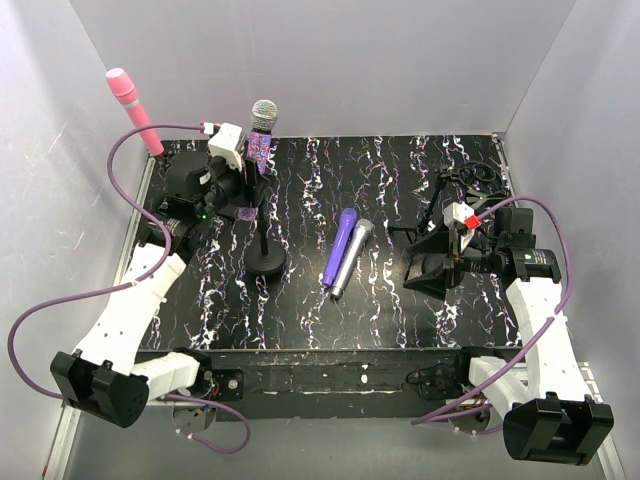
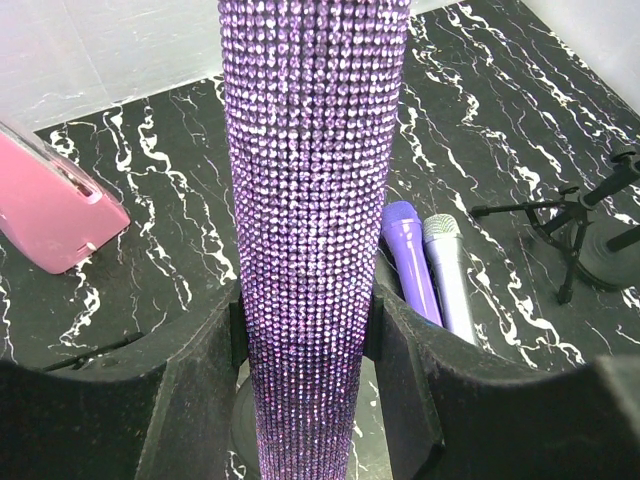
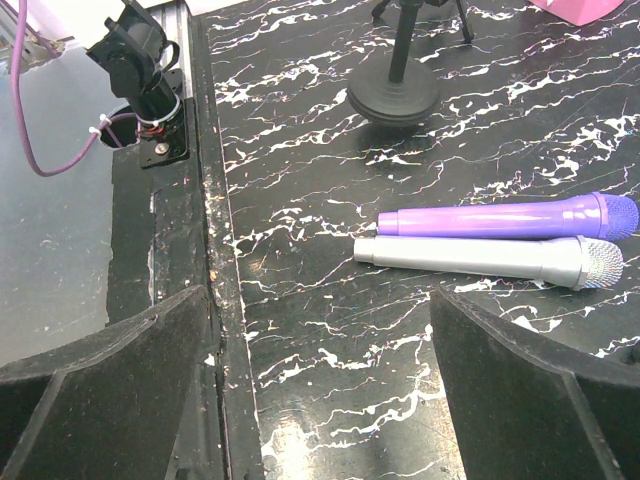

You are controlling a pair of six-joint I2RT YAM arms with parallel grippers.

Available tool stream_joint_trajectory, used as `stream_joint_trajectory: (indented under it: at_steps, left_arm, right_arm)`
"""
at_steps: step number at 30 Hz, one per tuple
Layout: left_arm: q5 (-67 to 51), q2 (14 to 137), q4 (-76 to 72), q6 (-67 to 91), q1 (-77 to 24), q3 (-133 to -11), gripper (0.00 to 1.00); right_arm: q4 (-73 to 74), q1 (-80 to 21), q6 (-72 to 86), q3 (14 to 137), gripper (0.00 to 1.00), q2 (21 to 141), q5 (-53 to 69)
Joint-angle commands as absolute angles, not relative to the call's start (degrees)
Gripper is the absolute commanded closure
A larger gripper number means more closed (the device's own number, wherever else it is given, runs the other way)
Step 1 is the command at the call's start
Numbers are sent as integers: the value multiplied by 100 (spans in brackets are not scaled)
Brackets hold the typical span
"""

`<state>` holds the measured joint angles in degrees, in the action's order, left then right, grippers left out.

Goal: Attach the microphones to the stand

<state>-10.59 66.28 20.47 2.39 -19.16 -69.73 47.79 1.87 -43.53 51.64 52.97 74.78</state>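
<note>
1. At the far-left corner, the pink microphone (image 1: 135, 112) stands tilted, head up and leaning left, beyond the edge of the black marbled table (image 1: 400, 160). What holds it is hidden.
2. The left gripper (image 1: 250, 165) is raised over the far-left part of the table. Its jaws pinch the shaft of the glittery purple microphone (image 2: 310, 200), with a black pad pressed on each side in the left wrist view. This microphone is upright, silver mesh head on top.
3. Below it is the round-base stand (image 1: 266, 262). Part of its base shows under the microphone's lower end in the left wrist view. I cannot tell whether the microphone sits in a clip.
4. A pink wedge block (image 2: 50, 215) lies on the table to the left of the held microphone in the left wrist view.
5. At mid-table the plain purple microphone (image 1: 341, 243) and the silver-grey microphone (image 1: 353, 258) lie flat, side by side and touching, heads toward the far side.
6. The right gripper (image 1: 425, 262) is raised over the right part of the table. Its jaws are spread wide with nothing between them.
7. A black tripod stand (image 1: 468, 180) stands at the far right.
</note>
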Motion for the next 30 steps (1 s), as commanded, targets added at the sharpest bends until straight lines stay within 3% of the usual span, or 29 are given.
stream_joint_trajectory:
  at_steps: [1, 13, 30]
  left_arm:
    - [-1099, 6460, 1345, 123, -1828, -7005, 95]
    - [-791, 6644, 1046, -228, -1626, -6777, 95]
    - [-1037, 6777, -632, -132, -888, -6004, 95]
  right_arm:
    - [4623, 211, -4333, 5150, 2, 5326, 7611]
    - [4614, 211, -4333, 5133, 2, 5300, 7620]
    - [4553, 211, -4289, 5080, 2, 5317, 7611]
